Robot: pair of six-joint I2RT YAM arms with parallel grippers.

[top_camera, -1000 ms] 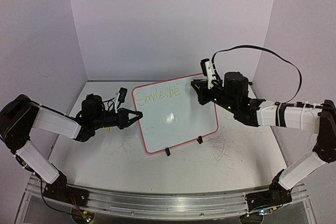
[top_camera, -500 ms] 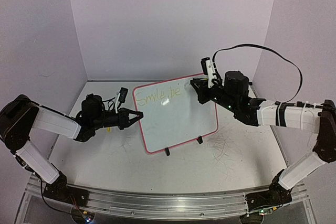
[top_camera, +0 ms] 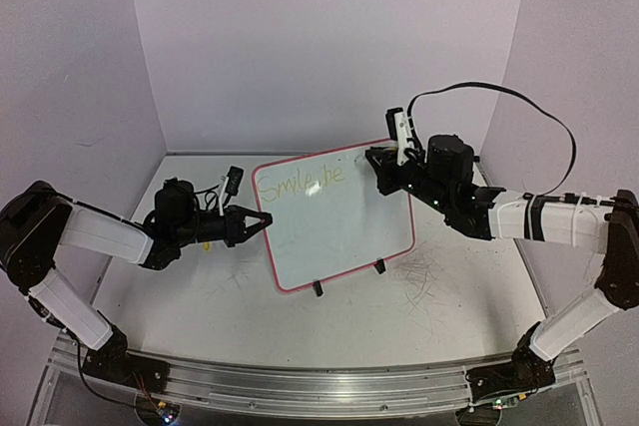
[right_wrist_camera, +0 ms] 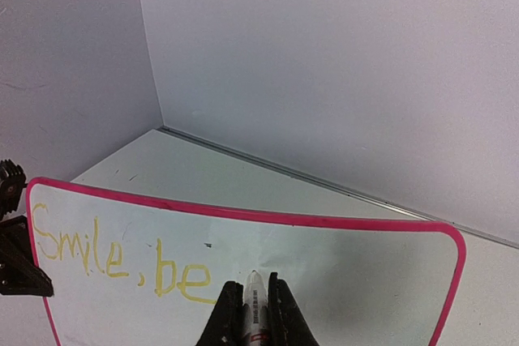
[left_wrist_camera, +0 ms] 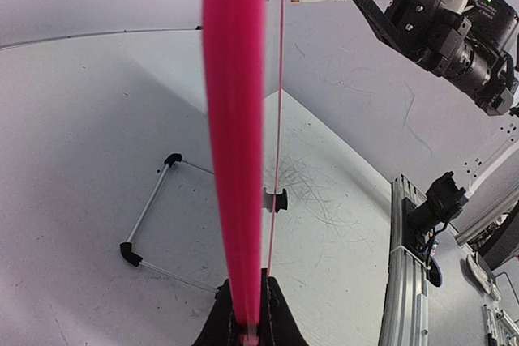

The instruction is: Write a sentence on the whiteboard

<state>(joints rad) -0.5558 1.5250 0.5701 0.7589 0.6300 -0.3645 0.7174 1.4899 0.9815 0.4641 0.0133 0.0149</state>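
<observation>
Change since half a second ago: the right pincer (top_camera: 377,167) has crept slightly toward 3 o'clock along the top of the whiteboard (top_camera: 339,221); the board, the writing and the left arm are unchanged. Right pincer: fingers nearly together, clamped on a white marker (right_wrist_camera: 255,296) whose tip points at the board face just right of the last letter; I cannot tell whether the tip touches. Left pincer (top_camera: 262,218): closed on the board's pink frame at its 9 o'clock edge, the frame running up between the fingers in the left wrist view. Whiteboard: mid-table, propped tilted on two black clip feet (top_camera: 319,288) at its 6 o'clock edge, a wire stand (left_wrist_camera: 150,216) behind it. The sentence (top_camera: 298,185): yellow-green, reads "Smile, be" so far, along the top edge from the 11 o'clock corner. Surroundings: a black cable (top_camera: 499,97) loops above the right arm; faint scribble marks (top_camera: 429,271) on the table (top_camera: 200,296) at 4 o'clock of the board. Nothing lies between marker and board.
</observation>
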